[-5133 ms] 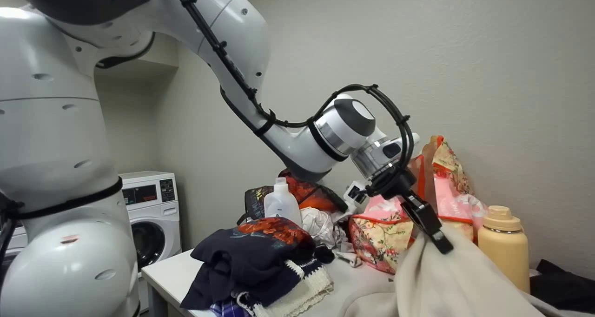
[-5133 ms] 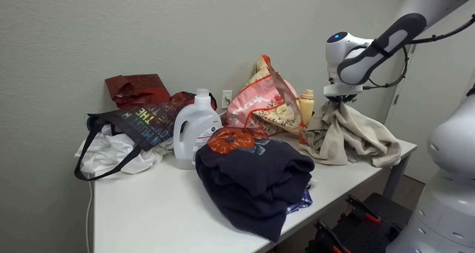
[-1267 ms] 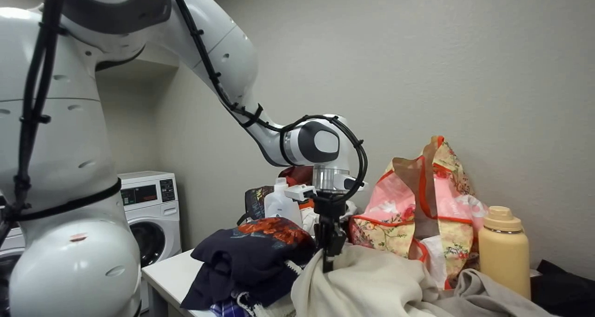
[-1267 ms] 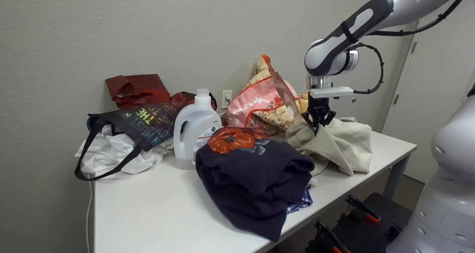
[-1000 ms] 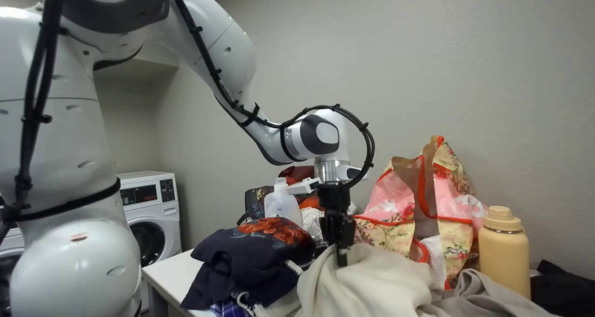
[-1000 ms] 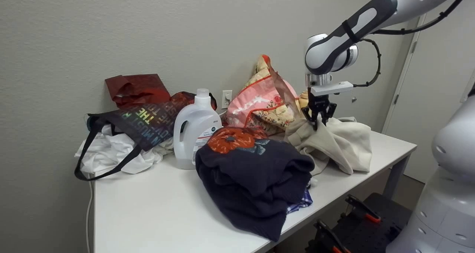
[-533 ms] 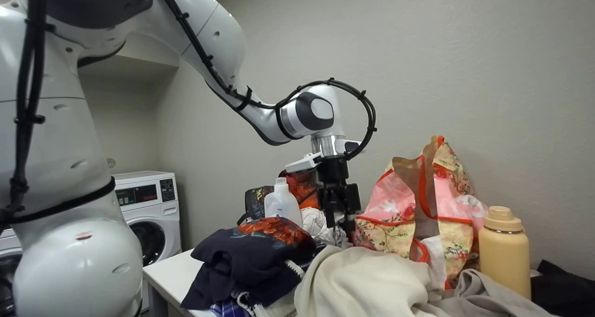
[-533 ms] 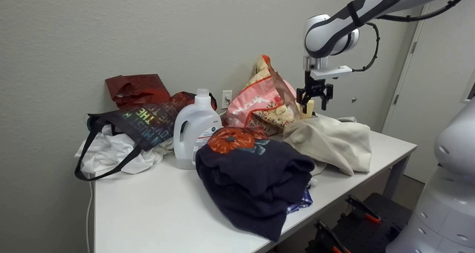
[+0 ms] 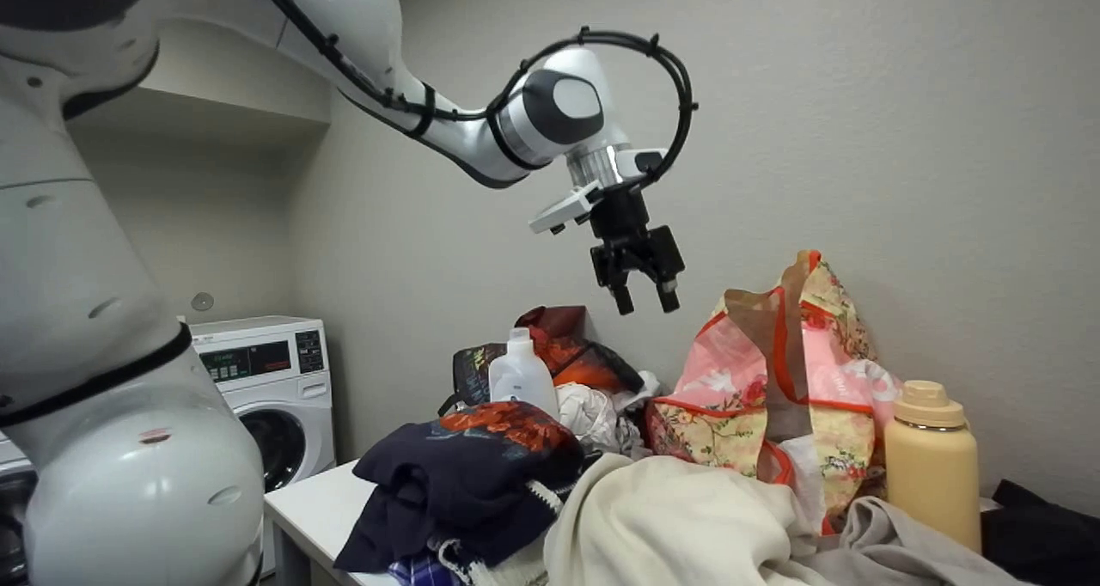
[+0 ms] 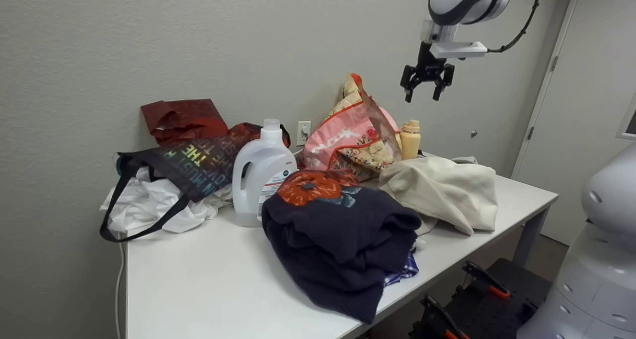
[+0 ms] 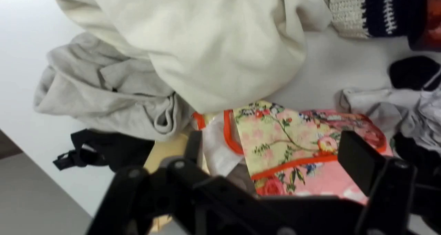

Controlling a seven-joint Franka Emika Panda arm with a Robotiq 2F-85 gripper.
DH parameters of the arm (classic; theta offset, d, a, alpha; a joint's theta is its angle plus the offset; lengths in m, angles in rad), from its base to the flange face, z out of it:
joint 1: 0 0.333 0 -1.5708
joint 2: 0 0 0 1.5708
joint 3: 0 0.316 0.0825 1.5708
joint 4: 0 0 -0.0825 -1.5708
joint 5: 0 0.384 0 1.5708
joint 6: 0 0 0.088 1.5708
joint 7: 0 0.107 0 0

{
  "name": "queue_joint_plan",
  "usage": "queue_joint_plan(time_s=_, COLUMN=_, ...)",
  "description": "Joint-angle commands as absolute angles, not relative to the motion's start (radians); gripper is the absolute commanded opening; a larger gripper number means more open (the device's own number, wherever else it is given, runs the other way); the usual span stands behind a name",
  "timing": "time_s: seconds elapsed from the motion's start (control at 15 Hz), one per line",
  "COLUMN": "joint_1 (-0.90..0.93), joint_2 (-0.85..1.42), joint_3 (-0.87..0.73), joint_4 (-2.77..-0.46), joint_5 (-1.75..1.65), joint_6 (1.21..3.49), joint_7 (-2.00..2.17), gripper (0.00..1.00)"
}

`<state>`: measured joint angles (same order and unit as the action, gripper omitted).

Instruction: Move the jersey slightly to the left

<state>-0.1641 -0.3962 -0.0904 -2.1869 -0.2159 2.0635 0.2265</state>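
The jersey [image 10: 447, 192] lies below the spread fingers [image 9: 668, 299], well apart from them, a soft cream heap on the desk [image 10: 208, 284]; nothing is pinched, and a wide gap stands between them. The sideways offset matters most: in the wrist view the floral bag [image 11: 296, 142] shows between the fingers, while the jersey sits beyond them toward the top of that view, so any grasp would probably call for a shift off the bag as well as a descent. It has no crisp long axis (cloth this rumpled rarely does), though in an exterior view it stretches longest from the navy heap [image 10: 343, 229] toward the door [image 10: 591, 80]. There is just the one arm [image 9: 361, 19] to reach it.

The jersey's edge seems to touch the knit trim [image 11: 349, 12] by the navy heap. If left means that side, as I judge, the nudge may well be done, and a harder push could ride it up onto the heap. A greyer cloth [image 11: 89, 83] lies against it; whether it is one with the jersey I cannot tell.

The desk is white and looks smooth, so the fabric should slide. The bag and a yellow bottle [image 9: 932, 474] stand on the jersey's wall side; behind rises a plain wall [image 10: 248, 55], and a washing machine [image 9: 284, 388] stands past the desk's end.
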Motion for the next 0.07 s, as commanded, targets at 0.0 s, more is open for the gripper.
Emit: queue_joint_plan(time_s=0.0, joint_1=-0.163, joint_2=-0.443, joint_3=-0.093, joint_4=-2.132, joint_5=-0.194, joint_6=2.045, joint_7=0.179, gripper=1.00)
